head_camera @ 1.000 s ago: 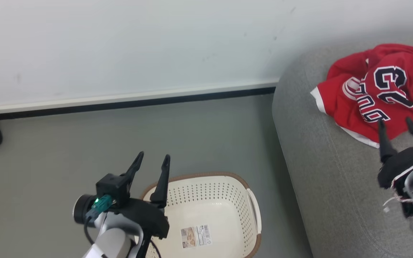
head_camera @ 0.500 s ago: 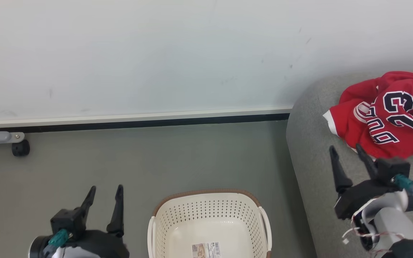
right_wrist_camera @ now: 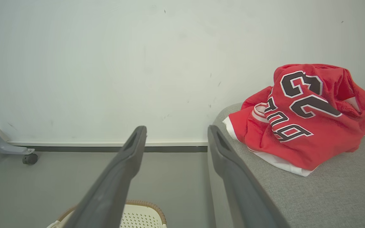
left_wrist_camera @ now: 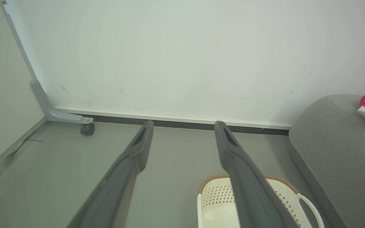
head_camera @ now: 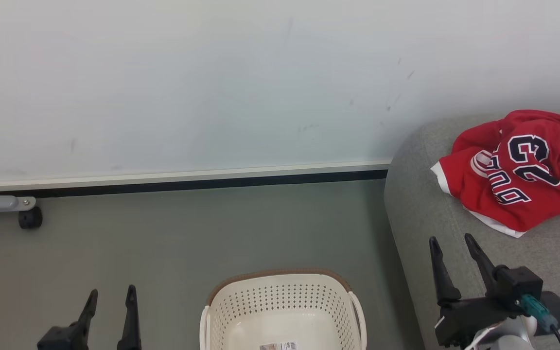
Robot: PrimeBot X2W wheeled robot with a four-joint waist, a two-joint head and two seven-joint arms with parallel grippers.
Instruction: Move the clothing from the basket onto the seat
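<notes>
One clothing heap (head_camera: 516, 192) — apart, beyond the right pincer (head_camera: 451, 238).

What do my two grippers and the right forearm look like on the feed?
Both the left gripper and right gripper have two long, dark grey, tapering fingers, each slotted near the tip. The right one sits on a black block with a teal connector and black cable, on a pale grey forearm.

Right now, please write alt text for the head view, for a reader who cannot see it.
A crumpled red jersey lies on the grey sofa at the right; the cream basket on the floor shows no clothing inside. The left gripper and right gripper sit at the bottom edge, jaws open, holding nothing.
</notes>
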